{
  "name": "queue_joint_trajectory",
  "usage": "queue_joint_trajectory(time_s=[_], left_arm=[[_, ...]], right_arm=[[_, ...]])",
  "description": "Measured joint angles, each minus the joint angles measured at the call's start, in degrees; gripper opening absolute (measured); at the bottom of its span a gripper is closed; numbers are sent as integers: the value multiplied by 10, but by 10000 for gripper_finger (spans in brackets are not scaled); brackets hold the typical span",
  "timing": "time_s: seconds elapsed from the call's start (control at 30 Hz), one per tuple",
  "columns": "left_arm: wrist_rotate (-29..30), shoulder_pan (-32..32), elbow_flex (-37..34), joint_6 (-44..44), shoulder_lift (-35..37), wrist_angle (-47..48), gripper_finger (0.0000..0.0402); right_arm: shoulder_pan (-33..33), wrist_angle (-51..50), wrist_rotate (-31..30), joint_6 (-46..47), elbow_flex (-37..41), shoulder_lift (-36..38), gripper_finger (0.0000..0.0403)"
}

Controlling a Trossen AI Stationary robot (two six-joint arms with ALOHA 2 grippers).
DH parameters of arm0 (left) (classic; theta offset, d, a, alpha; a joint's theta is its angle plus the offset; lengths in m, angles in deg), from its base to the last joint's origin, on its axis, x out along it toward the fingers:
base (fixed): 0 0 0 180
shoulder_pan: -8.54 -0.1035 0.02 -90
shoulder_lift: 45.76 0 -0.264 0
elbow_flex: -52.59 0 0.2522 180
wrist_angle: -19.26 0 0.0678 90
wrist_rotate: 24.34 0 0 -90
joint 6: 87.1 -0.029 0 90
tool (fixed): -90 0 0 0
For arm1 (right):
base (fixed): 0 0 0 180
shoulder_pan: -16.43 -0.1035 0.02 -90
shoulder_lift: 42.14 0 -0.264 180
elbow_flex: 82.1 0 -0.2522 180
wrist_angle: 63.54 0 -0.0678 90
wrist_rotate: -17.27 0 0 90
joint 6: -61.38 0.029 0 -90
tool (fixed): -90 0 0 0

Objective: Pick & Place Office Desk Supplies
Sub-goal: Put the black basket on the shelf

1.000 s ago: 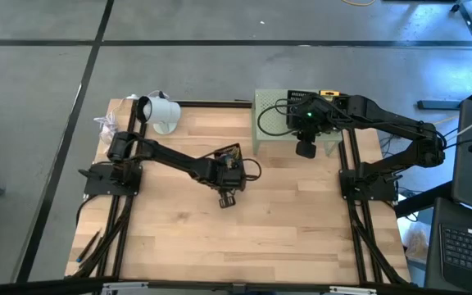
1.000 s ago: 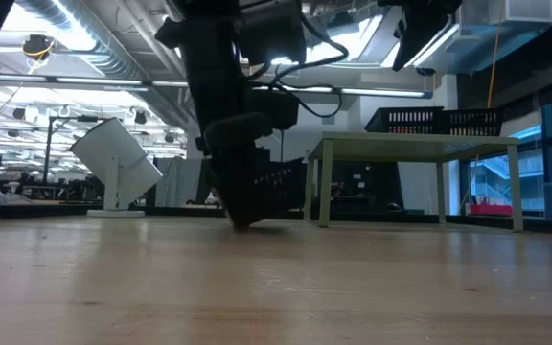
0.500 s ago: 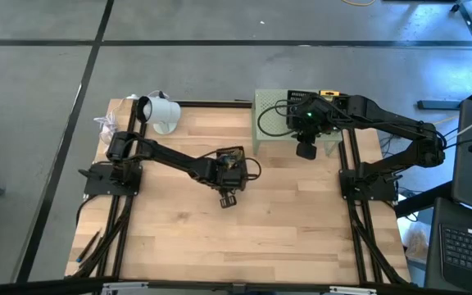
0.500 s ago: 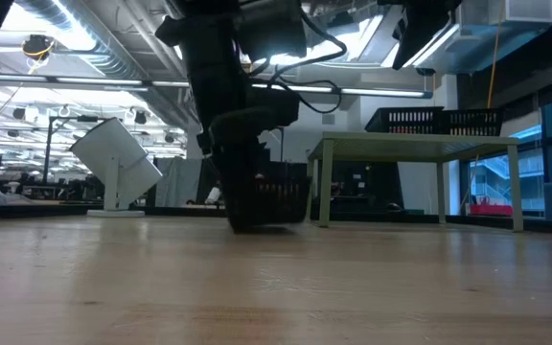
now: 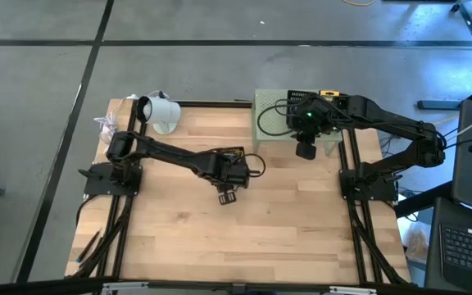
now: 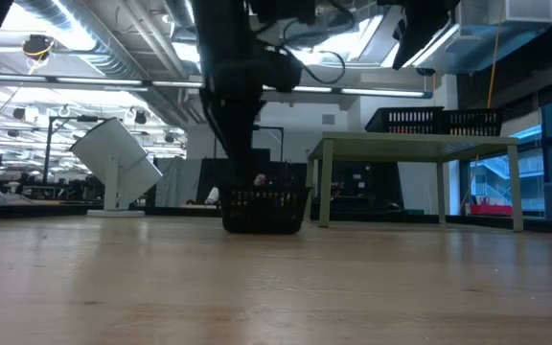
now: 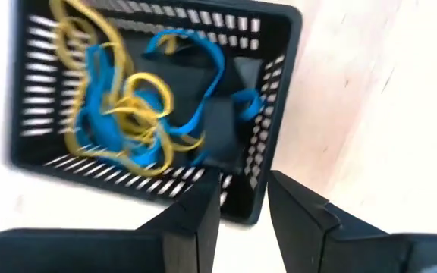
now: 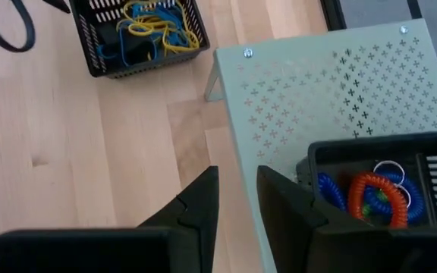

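Black basket (image 7: pixel 150 106) of yellow and blue rubber bands (image 7: pixel 124 114) sits mid-desk, set down. Left gripper (image 7: pixel 241 216) just above basket, fingers parted, nothing held. Right gripper (image 8: pixel 237 201) over pale green stand (image 8: pixel 317 106) at desk's far right corner, fingers slightly apart, empty. Second basket (image 8: pixel 378 182) with coiled bands on stand. Placing seems largely done.

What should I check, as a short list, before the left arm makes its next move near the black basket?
1. Black mesh basket stands flat on the table: ok.
2. Left gripper is above the basket, not gripping it: ok in the low view.
3. Yellow and blue rubber bands lie inside the basket, none hanging over the rim: ok.
4. Whether the left gripper's fingers are fully open: no, only partly.
5. Right gripper waits over the pale green stand, away from the left arm: ok.
6. Second black tray on the stand, with coiled cords inside, sits steady: cannot tell.
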Motion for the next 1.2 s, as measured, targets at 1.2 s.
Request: queue_joint_trajectory(time_s=[1.2], left_arm=[[317, 138, 30, 346, 182, 360, 102]], right_arm=[[-174, 746, 150, 14, 298, -180, 199]])
